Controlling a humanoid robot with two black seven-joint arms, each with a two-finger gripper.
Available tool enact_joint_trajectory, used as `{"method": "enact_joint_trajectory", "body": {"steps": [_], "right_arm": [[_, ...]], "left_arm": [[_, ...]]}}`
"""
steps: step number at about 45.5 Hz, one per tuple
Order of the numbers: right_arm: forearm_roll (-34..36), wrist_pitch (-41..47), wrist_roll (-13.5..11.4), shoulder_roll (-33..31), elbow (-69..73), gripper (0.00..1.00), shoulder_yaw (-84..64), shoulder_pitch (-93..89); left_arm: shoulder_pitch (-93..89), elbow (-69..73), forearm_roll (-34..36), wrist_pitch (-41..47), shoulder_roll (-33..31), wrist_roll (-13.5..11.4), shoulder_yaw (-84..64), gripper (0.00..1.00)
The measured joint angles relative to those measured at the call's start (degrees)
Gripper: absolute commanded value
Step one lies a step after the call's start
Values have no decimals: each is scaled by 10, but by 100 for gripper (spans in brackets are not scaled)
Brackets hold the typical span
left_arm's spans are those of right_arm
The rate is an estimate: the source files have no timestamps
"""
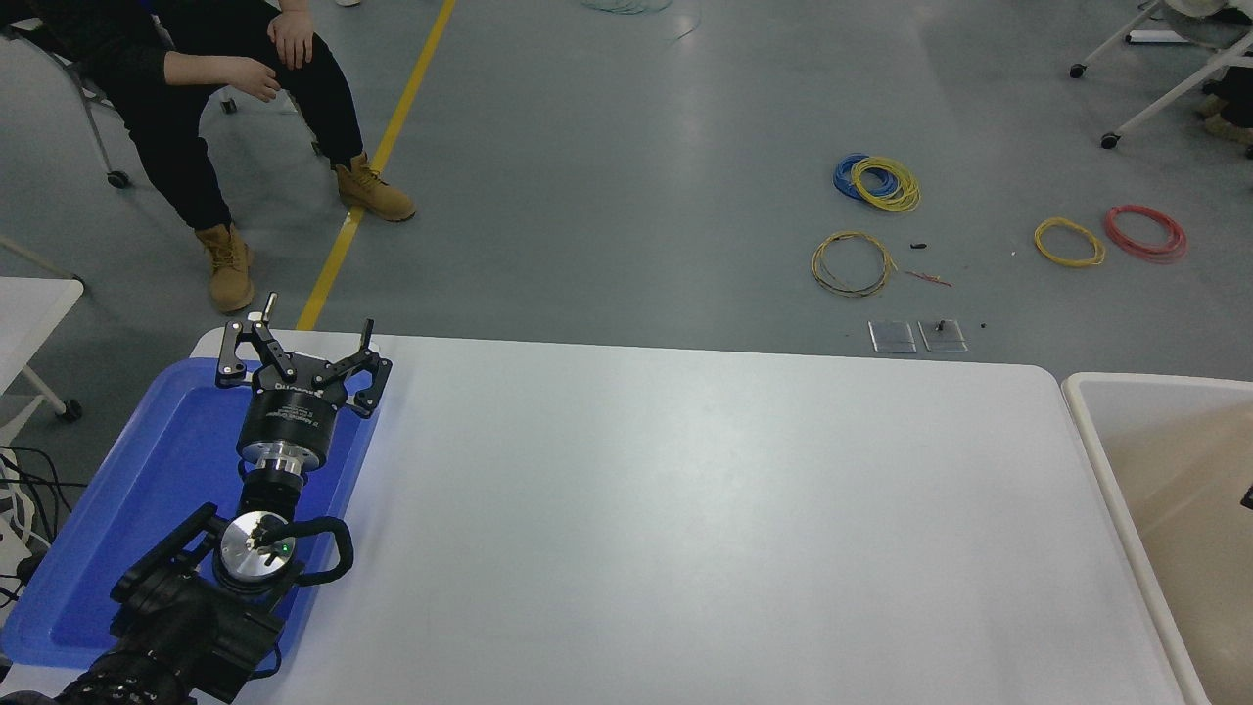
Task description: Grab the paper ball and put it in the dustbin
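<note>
The paper ball does not show anywhere in the head view. The dustbin (1087,411), with a rounded white rim and beige inside, stands against the table's right end and is cut off by the picture's edge. My left gripper (315,331) is parked at the lower left over the shallow blue tray (147,490), open and empty. The right gripper is out of view. Only a small dark piece (1247,497) shows at the right edge, above the dustbin.
The white table (705,519) stretches between the tray and the dustbin. A person in tan boots (230,269) sits beyond the far left corner. Wire coils (852,264) lie on the grey floor behind the table.
</note>
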Motion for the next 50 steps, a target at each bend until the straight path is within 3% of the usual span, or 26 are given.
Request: {"method": "enact_joint_trajectory", "body": {"steps": [5,7,8,50], "right_arm": [[1,0,0,-1,0,78,3,-2],[1,-1,0,-1,0,96,4,-3],[2,-1,0,-1,0,99,4,-4],[3,10,0,-4,15,100,55,40]], "left_arm": [[0,0,0,0,0,0,0,100],[0,0,0,0,0,0,0,100],[0,0,0,0,0,0,0,100],[0,0,0,0,0,0,0,100]]}}
